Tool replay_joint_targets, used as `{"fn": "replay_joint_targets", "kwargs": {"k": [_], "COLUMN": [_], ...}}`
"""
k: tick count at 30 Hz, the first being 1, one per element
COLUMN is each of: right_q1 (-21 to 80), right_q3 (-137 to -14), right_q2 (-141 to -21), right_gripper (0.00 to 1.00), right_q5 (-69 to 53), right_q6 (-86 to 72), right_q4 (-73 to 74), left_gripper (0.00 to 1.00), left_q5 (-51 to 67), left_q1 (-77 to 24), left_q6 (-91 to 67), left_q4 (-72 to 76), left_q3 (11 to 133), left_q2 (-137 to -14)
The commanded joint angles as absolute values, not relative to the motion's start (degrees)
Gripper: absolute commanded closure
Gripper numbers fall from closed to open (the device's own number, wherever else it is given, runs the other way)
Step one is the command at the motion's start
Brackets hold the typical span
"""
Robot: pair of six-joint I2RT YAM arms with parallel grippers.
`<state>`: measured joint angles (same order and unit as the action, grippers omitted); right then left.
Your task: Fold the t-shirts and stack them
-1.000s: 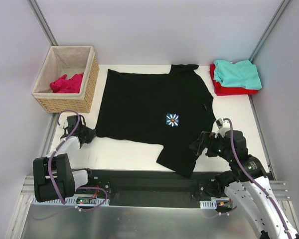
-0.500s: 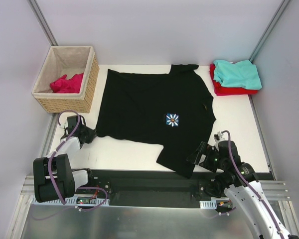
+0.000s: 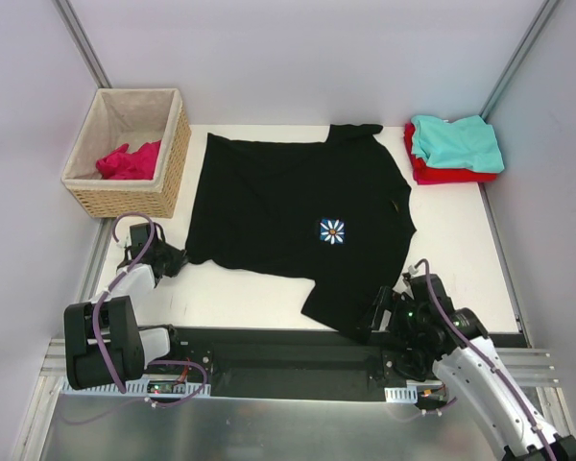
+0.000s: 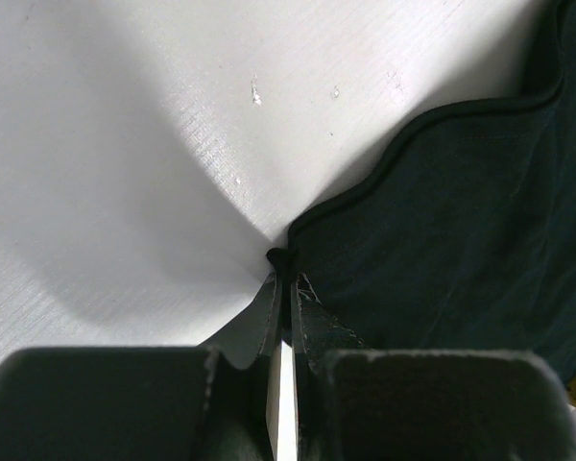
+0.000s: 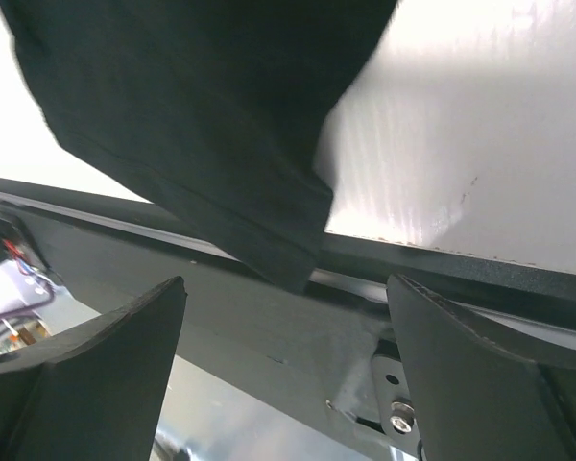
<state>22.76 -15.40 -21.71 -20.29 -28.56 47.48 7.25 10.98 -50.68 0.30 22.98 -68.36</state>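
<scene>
- Left gripper (image 3: 170, 259): clamped on hem corner of black tee (image 3: 278, 202).
- Right gripper (image 3: 377, 322): jaws wide apart, nothing held, at the sleeve by the table (image 3: 240, 298) front edge.
- Black tee: spread flat, mid-table.
- Teal tee (image 3: 458, 141): on red tee (image 3: 442, 176), far right corner.

White table (image 3: 461, 250), matte, finely ribbed surface, a few small scuffs. Lying directly on it:
- black t-shirt (image 3: 288, 206), large, spread flat across the middle, small flower print (image 3: 333, 230) facing up; near sleeve (image 3: 341, 307) reaching over the table's front edge onto the dark rail (image 3: 269, 348)
- wicker basket (image 3: 125, 200), beige lining, at the far-left corner, just beside the black t-shirt
- red t-shirt (image 3: 442, 175), folded, at the far-right corner, carrying a folded teal t-shirt (image 3: 458, 142) on top
</scene>
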Motion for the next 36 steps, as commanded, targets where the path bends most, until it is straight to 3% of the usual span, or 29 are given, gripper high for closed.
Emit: {"fn": "replay_joint_targets", "kwargs": {"k": [1, 6, 18, 29, 33, 35, 36], "right_q1": [24.5, 27.3, 31.4, 32.2, 32.5, 32.7, 32.8], "right_q3": [-14.5, -14.7, -17.0, -16.4, -16.5, -16.7, -16.9], "right_q2": [-26.1, -31.3, -38.8, -38.6, -39.1, -39.5, -39.5], "right_gripper": [0.11, 0.17, 0.62, 0.74, 0.87, 0.99, 0.99], "right_q5": [-22.3, -20.1, -16.2, -15.3, -15.2, -15.0, -14.9], "right_q6": [-29.4, -30.1, -30.5, -31.6, -31.8, -31.7, -31.6], "right_q4": [42.5, 36.9, 31.5, 30.8, 30.3, 30.3, 30.3], "left_gripper": [1.0, 1.0, 1.0, 1.0, 1.0, 1.0, 1.0], "left_q5": [7.6, 7.5, 7.1, 7.2, 7.3, 7.4, 7.4], "left_q1": [11.3, 11.3, 11.3, 11.5, 11.5, 11.7, 11.6], "left_q6": [-50.7, -50.6, -50.0, -49.7, -49.8, -49.8, -49.7], "left_q4": [-3.3, -3.3, -3.2, -3.3, -3.2, -3.2, -3.2], "left_q3": [21.4, 21.4, 21.8, 21.8, 21.6, 21.6, 21.6], "left_q2": [-69.8, -69.7, -70.2, -70.0, -69.9, -69.8, -69.6]}}
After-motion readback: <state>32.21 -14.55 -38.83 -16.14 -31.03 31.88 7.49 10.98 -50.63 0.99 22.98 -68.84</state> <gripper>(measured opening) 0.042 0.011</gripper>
